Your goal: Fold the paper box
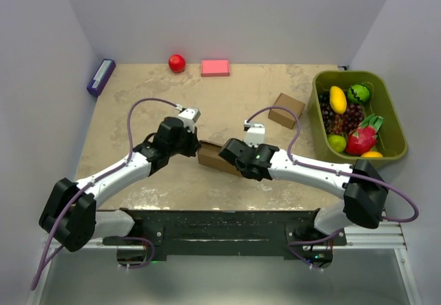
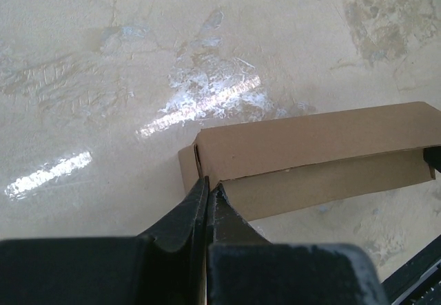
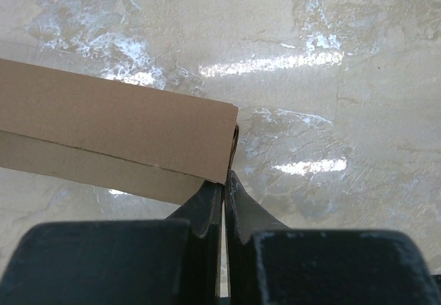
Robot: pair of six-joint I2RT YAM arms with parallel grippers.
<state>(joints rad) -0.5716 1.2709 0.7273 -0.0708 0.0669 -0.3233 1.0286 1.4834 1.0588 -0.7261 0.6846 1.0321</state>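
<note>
The left arm (image 1: 114,174) and the right arm (image 1: 310,169) are built alike, with white links between bulky black joint housings. A purple cable (image 1: 148,100) loops along each one down to the base. The left gripper (image 2: 207,186) and right gripper (image 3: 225,181) are matte black, with blocky bodies and fingers tapering to thin tips, and each wrist carries a small pale camera block (image 1: 187,114); the bases are bolted to a black plate (image 1: 220,230) backed by a silver rail (image 1: 375,235).
</note>
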